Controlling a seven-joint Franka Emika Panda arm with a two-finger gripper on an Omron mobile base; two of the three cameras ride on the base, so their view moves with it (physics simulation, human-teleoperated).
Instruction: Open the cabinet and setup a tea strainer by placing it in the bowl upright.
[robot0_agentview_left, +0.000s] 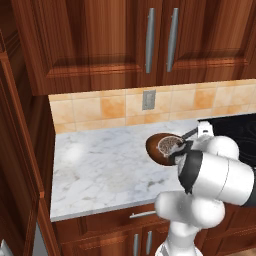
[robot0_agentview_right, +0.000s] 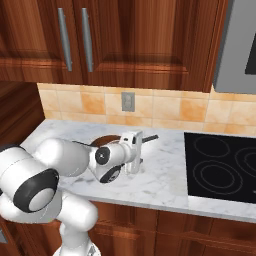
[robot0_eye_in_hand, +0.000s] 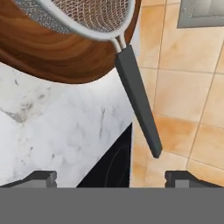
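Here the gripper (robot0_eye_in_hand: 111, 177) gapes wide, holding nothing (tea strainer (robot0_eye_in_hand: 94, 13) sits in the bowl (robot0_eye_in_hand: 61, 52)) over the marble counter (robot0_agentview_left: 100, 170).

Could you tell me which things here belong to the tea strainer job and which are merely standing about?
Job:
tea strainer, sitting in the bowl
bowl, on the marble counter
gripper, open, apart from the strainer's handle
wall cabinet

Standing about:
wall outlet
cooktop

The tabletop (robot0_agentview_left: 100, 170) left of the bowl (robot0_agentview_left: 156, 145) lies open; the backsplash wall (robot0_agentview_left: 100, 110) closes the far side.
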